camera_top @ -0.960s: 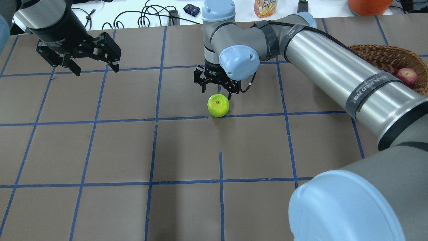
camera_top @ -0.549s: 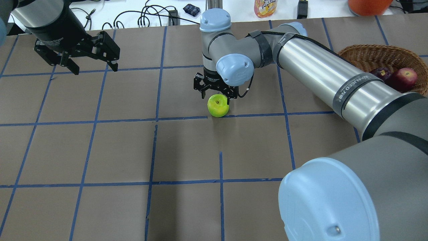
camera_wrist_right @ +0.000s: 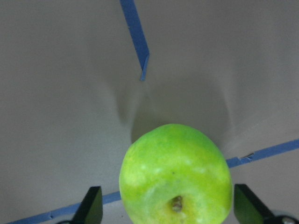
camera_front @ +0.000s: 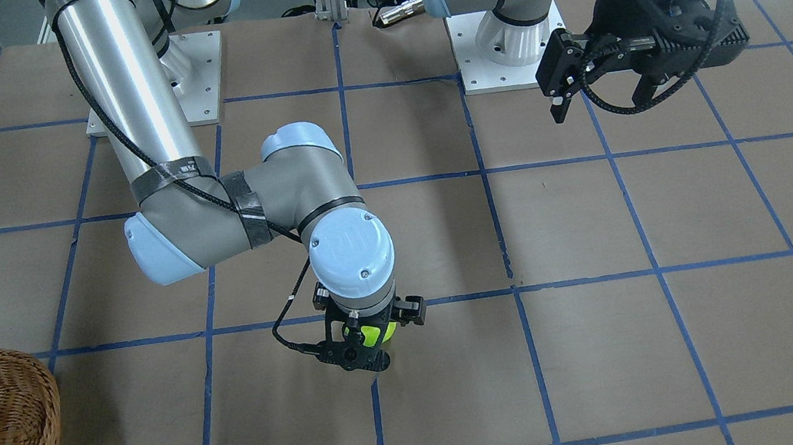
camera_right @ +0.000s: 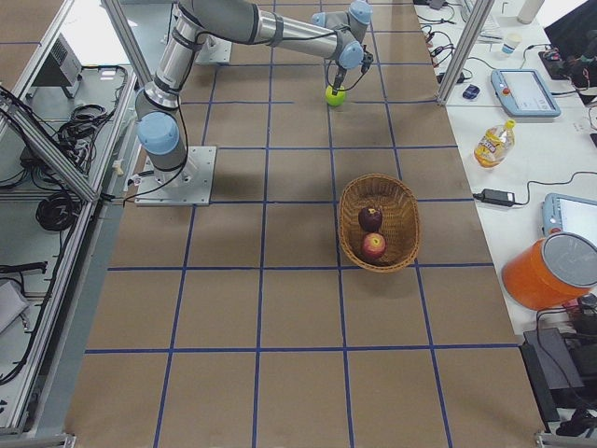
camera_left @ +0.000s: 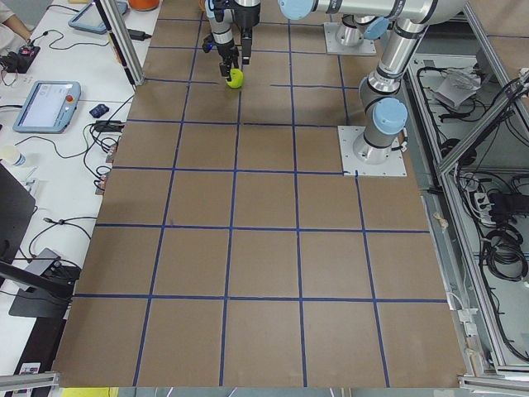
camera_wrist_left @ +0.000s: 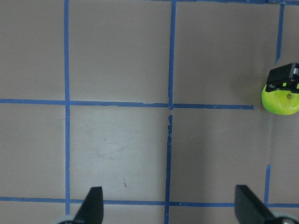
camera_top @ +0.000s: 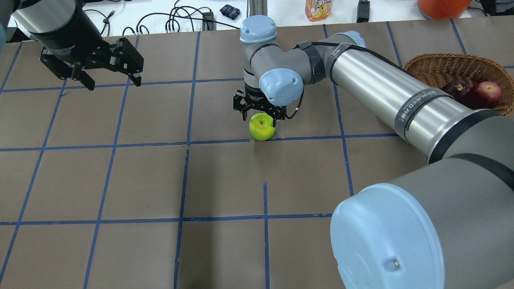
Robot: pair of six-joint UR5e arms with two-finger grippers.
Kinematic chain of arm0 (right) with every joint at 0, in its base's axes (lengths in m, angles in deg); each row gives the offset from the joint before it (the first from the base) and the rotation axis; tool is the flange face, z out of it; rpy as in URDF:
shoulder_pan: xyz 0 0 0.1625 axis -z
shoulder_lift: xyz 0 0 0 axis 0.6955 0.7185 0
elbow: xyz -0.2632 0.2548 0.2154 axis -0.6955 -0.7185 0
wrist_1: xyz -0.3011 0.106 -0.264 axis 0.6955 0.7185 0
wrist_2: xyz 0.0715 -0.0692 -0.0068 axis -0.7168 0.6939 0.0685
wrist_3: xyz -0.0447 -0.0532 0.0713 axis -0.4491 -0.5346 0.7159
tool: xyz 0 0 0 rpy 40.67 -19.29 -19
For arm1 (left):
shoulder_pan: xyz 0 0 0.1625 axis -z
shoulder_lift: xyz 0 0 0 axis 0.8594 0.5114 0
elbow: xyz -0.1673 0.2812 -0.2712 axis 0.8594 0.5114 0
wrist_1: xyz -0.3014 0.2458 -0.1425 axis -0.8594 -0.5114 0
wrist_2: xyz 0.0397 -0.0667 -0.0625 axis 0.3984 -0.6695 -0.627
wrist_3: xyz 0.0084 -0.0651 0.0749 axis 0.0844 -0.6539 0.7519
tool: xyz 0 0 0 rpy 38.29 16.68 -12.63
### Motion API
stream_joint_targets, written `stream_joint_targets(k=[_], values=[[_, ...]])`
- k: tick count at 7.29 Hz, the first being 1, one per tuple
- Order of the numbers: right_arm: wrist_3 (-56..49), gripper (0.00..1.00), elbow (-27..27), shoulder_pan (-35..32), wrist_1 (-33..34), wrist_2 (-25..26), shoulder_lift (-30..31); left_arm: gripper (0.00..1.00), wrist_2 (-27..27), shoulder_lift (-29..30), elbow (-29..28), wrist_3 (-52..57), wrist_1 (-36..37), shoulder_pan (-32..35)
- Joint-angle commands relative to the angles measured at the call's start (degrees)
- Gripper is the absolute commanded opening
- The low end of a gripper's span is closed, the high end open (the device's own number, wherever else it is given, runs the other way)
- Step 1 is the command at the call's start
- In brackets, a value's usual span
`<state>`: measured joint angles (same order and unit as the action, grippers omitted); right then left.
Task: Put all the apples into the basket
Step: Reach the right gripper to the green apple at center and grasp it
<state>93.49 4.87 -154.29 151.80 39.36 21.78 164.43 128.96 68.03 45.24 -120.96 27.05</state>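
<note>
The green apple (camera_top: 262, 127) is sitting on the table (camera_top: 120, 180), well apart from the basket (camera_top: 441, 64), which is holding the red apple (camera_top: 488, 93) and the maroon apple (camera_top: 455, 87) (side by side). The right gripper (camera_top: 260, 117) is straddling the green one, fingers released. The left gripper (camera_top: 114, 83) is hovering farthest from the basket, fingers spread.

Three apples were counted: a red apple (camera_top: 487, 93) and a dark maroon apple (camera_top: 457, 87) lay inside the basket (camera_top: 441, 60), and one green apple (camera_top: 262, 127) sat well apart from the basket. There was one basket. Of two grippers, the right gripper (camera_top: 259, 114) was nearer the basket and the left gripper (camera_top: 113, 82) farther. One drink bottle (camera_right: 492, 142) and one orange tub (camera_right: 550, 271) stood beyond the basket.
</note>
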Motion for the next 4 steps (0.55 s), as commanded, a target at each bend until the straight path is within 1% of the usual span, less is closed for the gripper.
stream_joint_targets(k=[1, 4], values=[[-0.01, 1.0, -0.02, 0.0, 0.07, 0.13, -0.55, 1.0, 0.04, -0.02, -0.06, 0.0, 0.04, -0.07], [-0.09, 1.0, -0.02, 0.0, -0.11, 0.13, -1.69, 1.0, -0.32, 0.07, -0.41, 0.0, 0.04, -0.25]])
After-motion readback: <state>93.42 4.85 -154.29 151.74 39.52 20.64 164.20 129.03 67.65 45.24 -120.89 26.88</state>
